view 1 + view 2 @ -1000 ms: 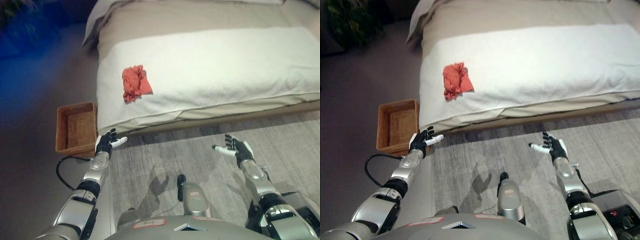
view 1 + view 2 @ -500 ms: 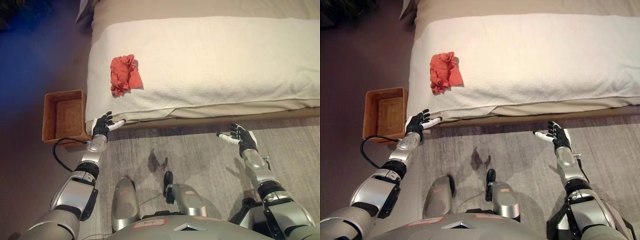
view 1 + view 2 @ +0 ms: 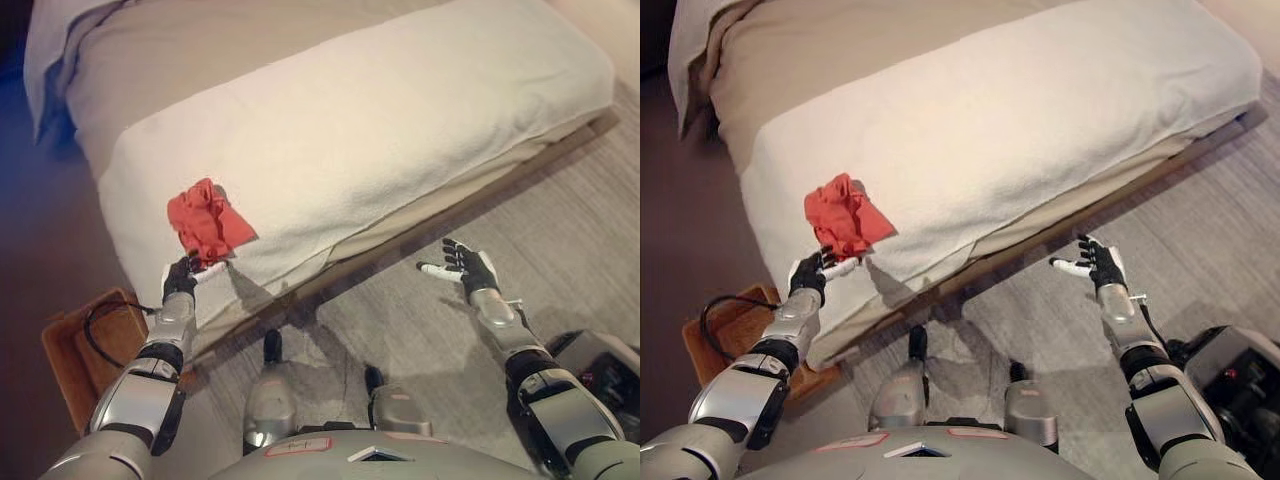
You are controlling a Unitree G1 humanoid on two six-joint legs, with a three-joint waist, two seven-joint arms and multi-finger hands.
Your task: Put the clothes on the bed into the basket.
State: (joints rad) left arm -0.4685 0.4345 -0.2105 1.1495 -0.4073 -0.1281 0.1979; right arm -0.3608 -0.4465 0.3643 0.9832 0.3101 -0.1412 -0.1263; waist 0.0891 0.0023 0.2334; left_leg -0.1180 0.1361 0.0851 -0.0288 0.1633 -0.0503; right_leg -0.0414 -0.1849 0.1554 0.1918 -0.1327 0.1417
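1. The red garment [image 3: 205,224] lies crumpled near the bed [image 3: 400,130] edge, at ten o'clock.
2. The left hand [image 3: 812,271], fingers relaxed and spread, sits just below it: reach up and gather cloth.
3. The right hand [image 3: 1092,266] is loose at four o'clock; the basket [image 3: 725,335] waits at eight.

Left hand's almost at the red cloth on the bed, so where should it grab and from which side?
Likely best at the bunched near corner of the red cloth, coming from the bed's edge where the left hand is, open, just below it. The cloth lies crumpled near the edge of the white cover, so raised folds there give fingers something to close on.
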